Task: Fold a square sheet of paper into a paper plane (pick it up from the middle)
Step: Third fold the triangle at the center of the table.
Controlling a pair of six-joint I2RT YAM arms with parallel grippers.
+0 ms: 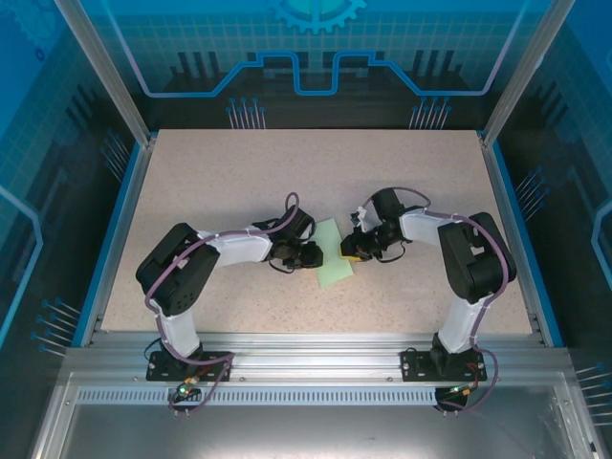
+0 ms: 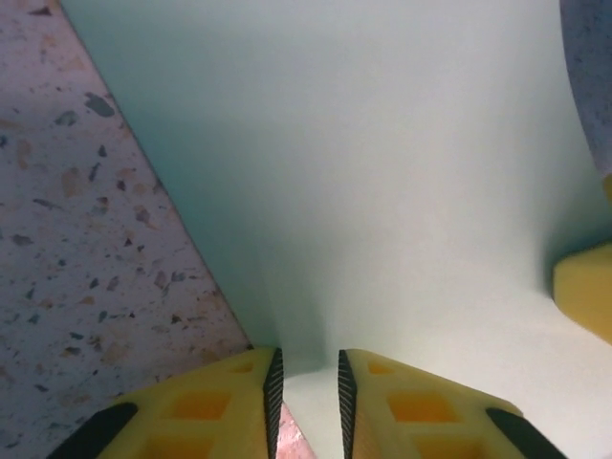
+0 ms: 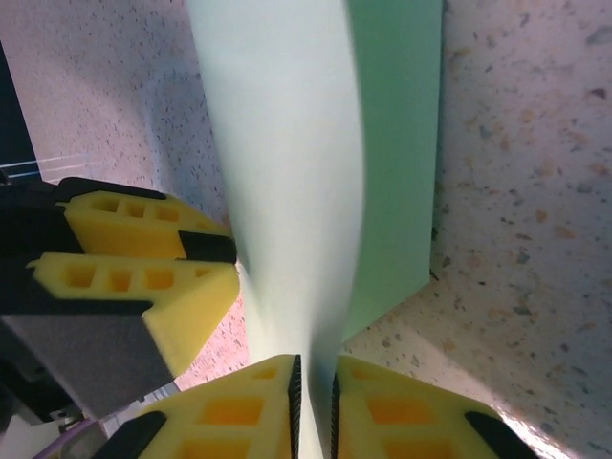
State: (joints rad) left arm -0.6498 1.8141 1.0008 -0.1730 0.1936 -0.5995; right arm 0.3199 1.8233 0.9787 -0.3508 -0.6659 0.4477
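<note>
Right gripper (image 3: pixel 315 387) pinched on paper sheet (image 3: pixel 287 172) edge. Left gripper (image 2: pixel 306 378): jaws narrowly apart around the paper sheet, grip unclear.

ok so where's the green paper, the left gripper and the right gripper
green paper (image 1: pixel 335 268), top view, its near half
left gripper (image 2: pixel 309 371), left wrist view, midway between its fingertips
right gripper (image 3: pixel 316 375), right wrist view, midway between its fingertips

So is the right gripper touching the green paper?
Touching. In the right wrist view, the green paper runs down into the narrow slot between the right gripper's two fingers and is pinched there.
</note>
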